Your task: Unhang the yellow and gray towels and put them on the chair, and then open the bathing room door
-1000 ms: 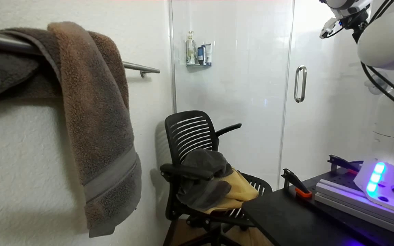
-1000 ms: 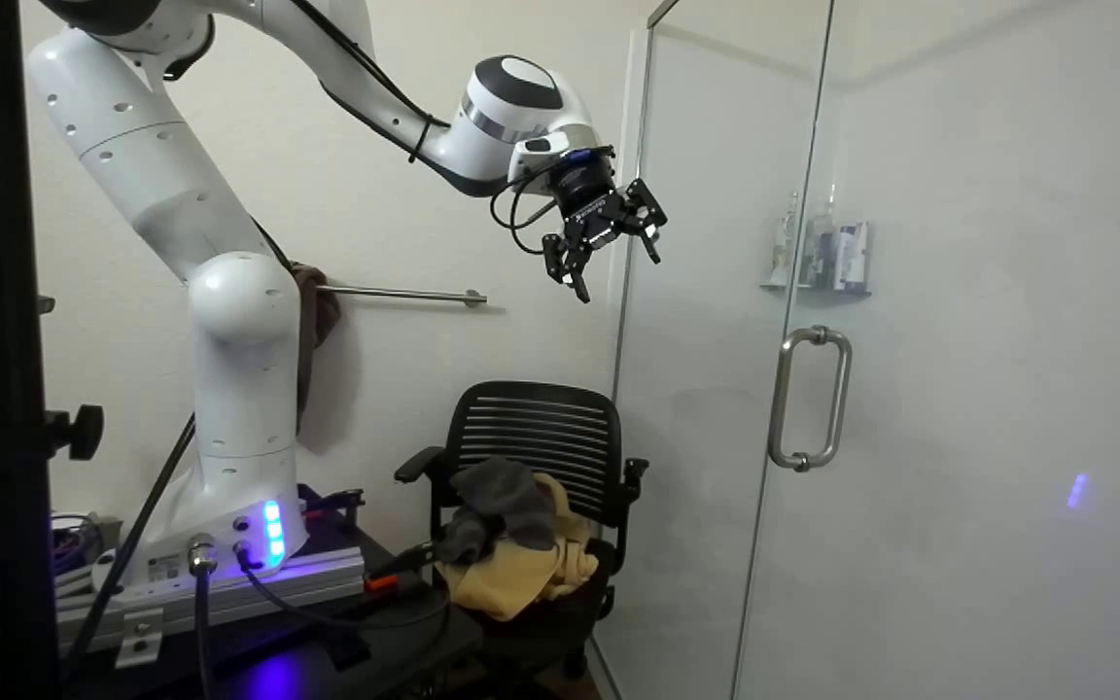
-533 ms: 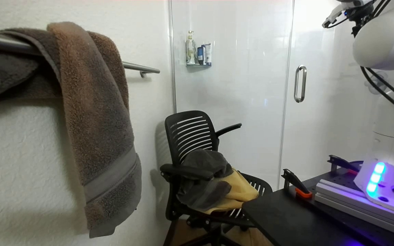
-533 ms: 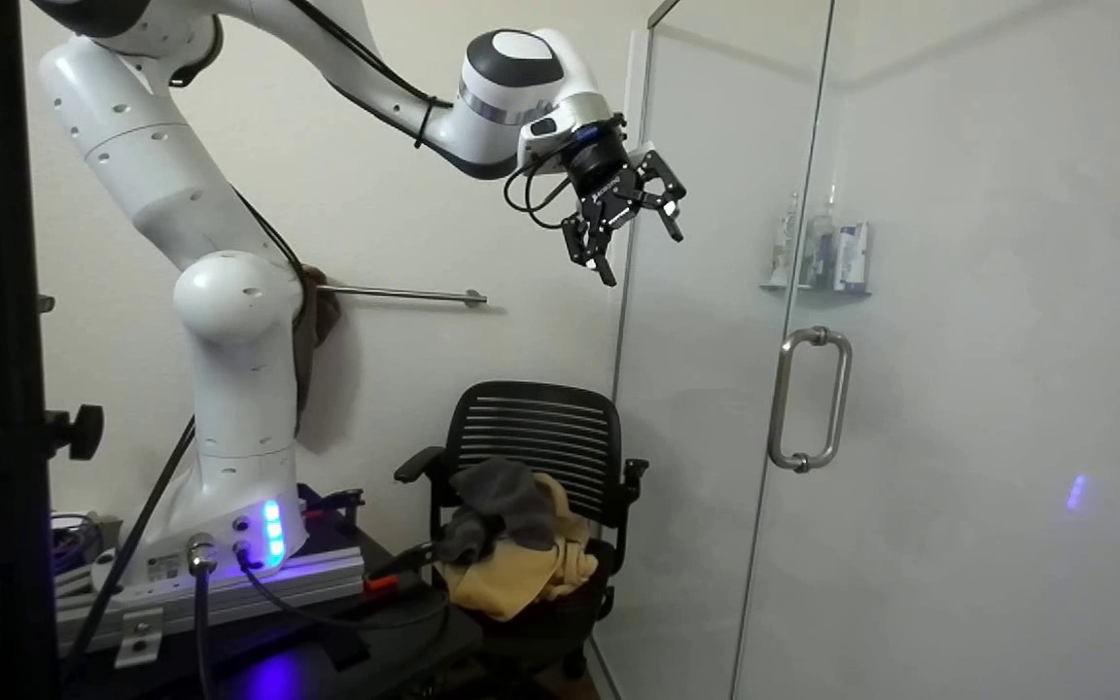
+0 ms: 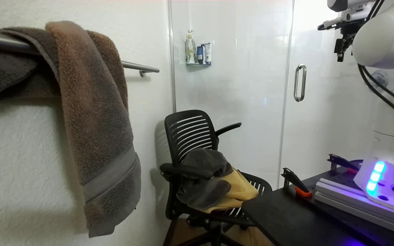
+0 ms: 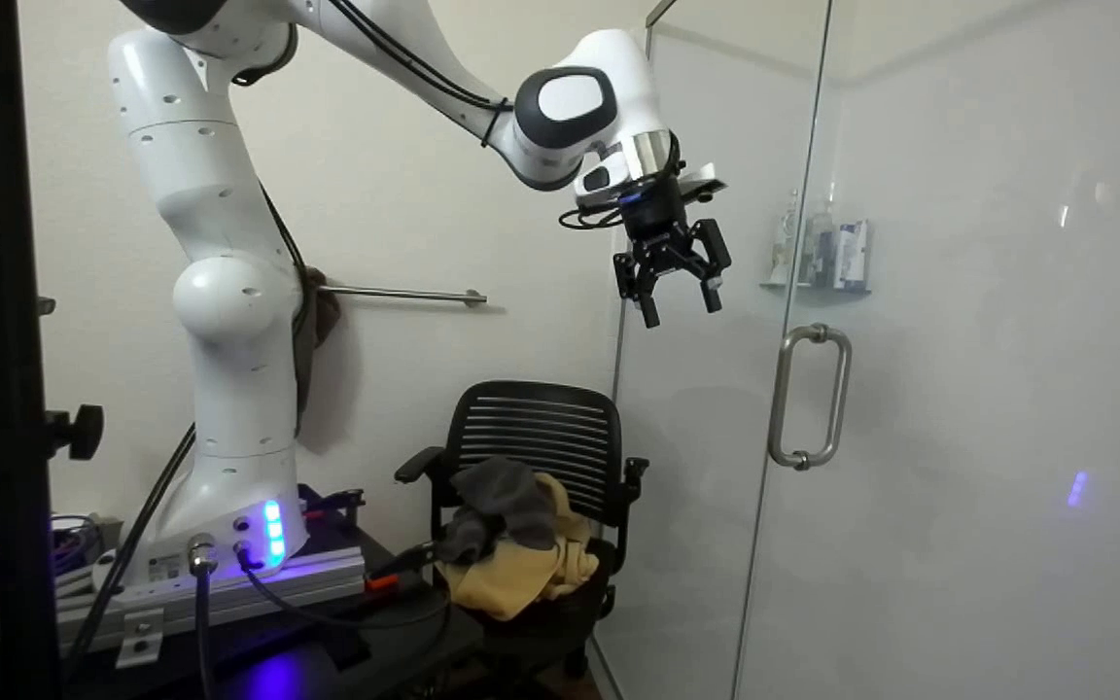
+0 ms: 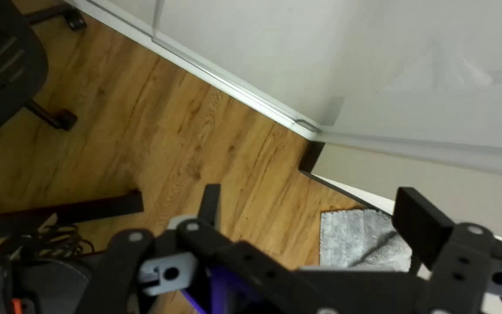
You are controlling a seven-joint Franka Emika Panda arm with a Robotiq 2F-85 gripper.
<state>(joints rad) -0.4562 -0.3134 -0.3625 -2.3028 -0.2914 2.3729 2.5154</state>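
Black pincer (image 6: 682, 306) hangs wide-spread and empty, apart from the silver handle (image 6: 781, 401) of the closed door (image 6: 949, 544).
Gray towel (image 6: 511, 496) lies partly over yellow towel (image 6: 497, 581) on the chair (image 6: 533, 393); opening the door seems the step in hand, likely calling next for a line-up with the handle, then a grip.

The bent arm (image 6: 205, 190) arches outward, its claw (image 6: 681, 305) pointing downward, jaws spread wide.
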